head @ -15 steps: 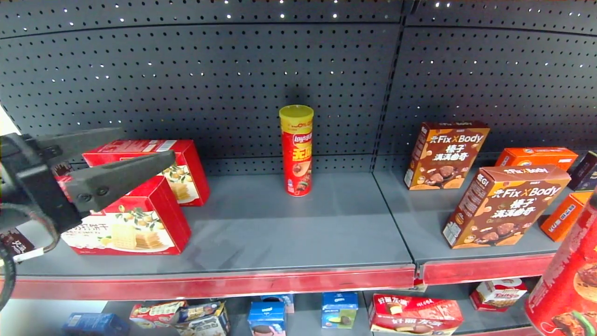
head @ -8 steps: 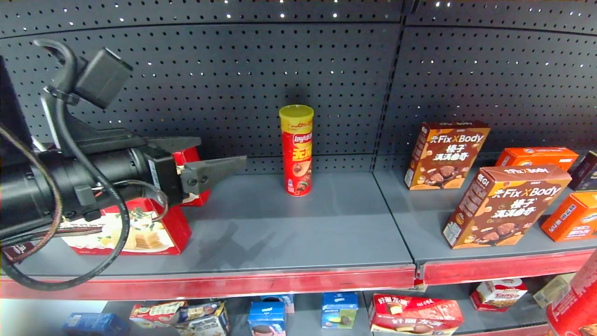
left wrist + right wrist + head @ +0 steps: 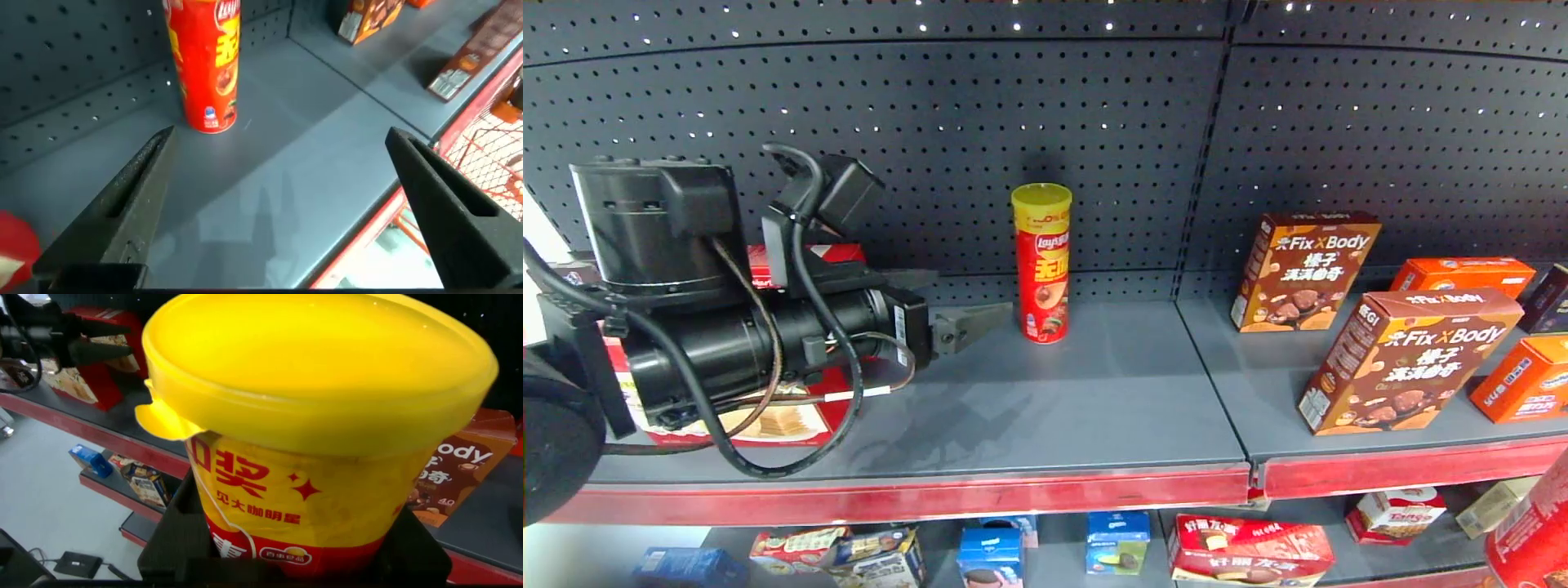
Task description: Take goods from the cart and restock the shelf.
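The left gripper [image 3: 968, 314] hangs low over the grey shelf [image 3: 1029, 408], pointing toward the robot's right, its two fingers spread wide with nothing between them (the left wrist view shows bare shelf in the gap [image 3: 278, 139]). Just beyond its tips stands the shelf can [image 3: 1041, 261], a red tube with a yellow lid, upright near the pegboard back wall; it is close to the gripper but apart from it [image 3: 204, 61].

The right gripper [image 3: 298, 551] is clamped on the held can [image 3: 319, 416], a second red tube with a yellow lid, gripped around its lower body and seen from above the lid. In the head view this held can [image 3: 1531, 531] shows at the lower right corner, in front of and below the shelf edge.

Behind the left arm lie red cracker boxes [image 3: 792, 416], partly hidden. On the right section of the shelf stand two brown boxes [image 3: 1303, 269] [image 3: 1409, 359], both upright, with orange boxes [image 3: 1462, 273] behind and beside them. The lower shelf [image 3: 1054, 563] holds small blue cartons and a flat red box. The red wire mesh of the cart [image 3: 490, 163] shows below the shelf's front edge.
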You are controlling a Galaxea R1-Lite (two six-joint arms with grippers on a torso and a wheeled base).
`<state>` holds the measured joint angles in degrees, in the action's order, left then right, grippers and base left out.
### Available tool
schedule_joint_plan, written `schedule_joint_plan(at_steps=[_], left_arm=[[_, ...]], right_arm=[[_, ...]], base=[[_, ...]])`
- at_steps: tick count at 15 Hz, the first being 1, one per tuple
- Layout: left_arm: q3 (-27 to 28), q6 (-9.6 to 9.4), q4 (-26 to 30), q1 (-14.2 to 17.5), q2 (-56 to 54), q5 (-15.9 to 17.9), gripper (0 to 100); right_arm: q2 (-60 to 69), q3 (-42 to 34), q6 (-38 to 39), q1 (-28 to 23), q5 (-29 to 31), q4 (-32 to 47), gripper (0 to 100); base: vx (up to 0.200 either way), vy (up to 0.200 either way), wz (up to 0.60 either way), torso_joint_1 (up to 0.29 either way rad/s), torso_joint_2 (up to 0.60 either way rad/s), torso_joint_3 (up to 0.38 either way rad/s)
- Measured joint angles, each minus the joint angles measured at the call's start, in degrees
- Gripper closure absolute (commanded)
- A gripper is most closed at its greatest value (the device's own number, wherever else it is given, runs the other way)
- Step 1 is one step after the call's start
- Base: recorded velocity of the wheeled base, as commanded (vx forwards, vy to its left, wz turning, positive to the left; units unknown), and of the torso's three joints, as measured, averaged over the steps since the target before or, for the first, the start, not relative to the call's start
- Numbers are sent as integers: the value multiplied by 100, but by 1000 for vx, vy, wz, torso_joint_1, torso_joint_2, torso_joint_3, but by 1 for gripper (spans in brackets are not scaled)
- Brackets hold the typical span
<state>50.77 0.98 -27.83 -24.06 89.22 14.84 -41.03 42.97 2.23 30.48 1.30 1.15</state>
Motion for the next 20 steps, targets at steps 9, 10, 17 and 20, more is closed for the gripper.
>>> schedule_joint_plan(at_steps=[9, 10, 17, 20], left_arm=[[182, -5, -870, -13, 945, 304, 0], [261, -5, -898, -7, 1031, 319, 0], [716, 30, -1582, 48, 1664, 649, 0], [864, 26, -1712, 185, 1943, 747, 0]], right_arm=[[-30, 30, 0, 0, 0, -9, 100], [-39, 51, -2, 0, 0, -11, 100], [-80, 226, 15, 0, -16, -11, 100], [-127, 280, 15, 0, -11, -13, 100]], base=[[0, 0, 0, 0, 0, 0], [0, 0, 0, 0, 0, 0], [0, 0, 0, 0, 0, 0], [0, 0, 0, 0, 0, 0]])
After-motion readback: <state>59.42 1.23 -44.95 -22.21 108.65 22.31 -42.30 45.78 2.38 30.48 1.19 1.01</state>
